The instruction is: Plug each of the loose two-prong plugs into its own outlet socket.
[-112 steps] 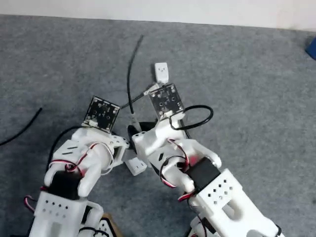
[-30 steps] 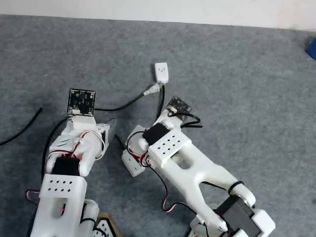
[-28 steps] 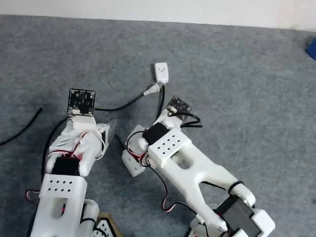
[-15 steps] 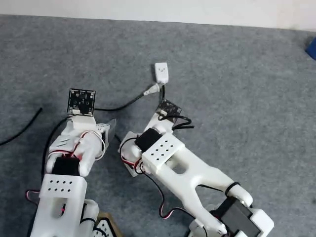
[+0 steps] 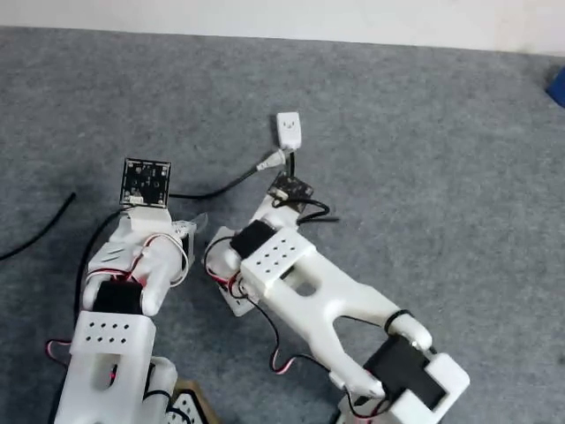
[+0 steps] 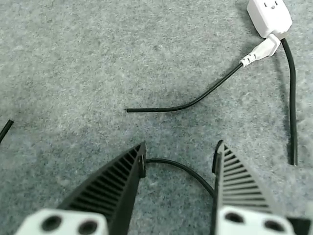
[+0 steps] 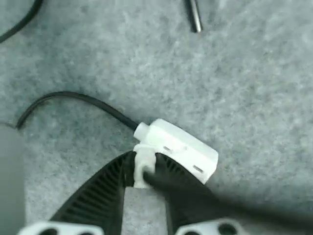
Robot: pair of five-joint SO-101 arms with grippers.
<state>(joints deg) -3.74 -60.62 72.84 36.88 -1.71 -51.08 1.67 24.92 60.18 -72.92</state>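
Clamped on one plug at the right, hanging open at the left.

At the right: stretched low and forward across the middle of the counter (image 5: 424,159), with the right gripper (image 7: 145,157) pressed down and its jaws closed tight on a small white plug (image 7: 142,172), touching the side of a white outlet socket (image 7: 182,149) with a black cord (image 7: 73,98) joined to its end. At the left: reaching forward, with the left gripper (image 6: 179,147) just above the surface, jaws half open, over a curve of black cable (image 6: 183,169). Farther out: a second socket (image 5: 289,130) with a second plug (image 5: 272,162) touching it and a black lead (image 5: 221,188) trailing off. Underneath, grey carpet-like covering; beyond the far edge, a pale strip (image 5: 265,18); at the far right edge, a blue corner (image 5: 558,86).
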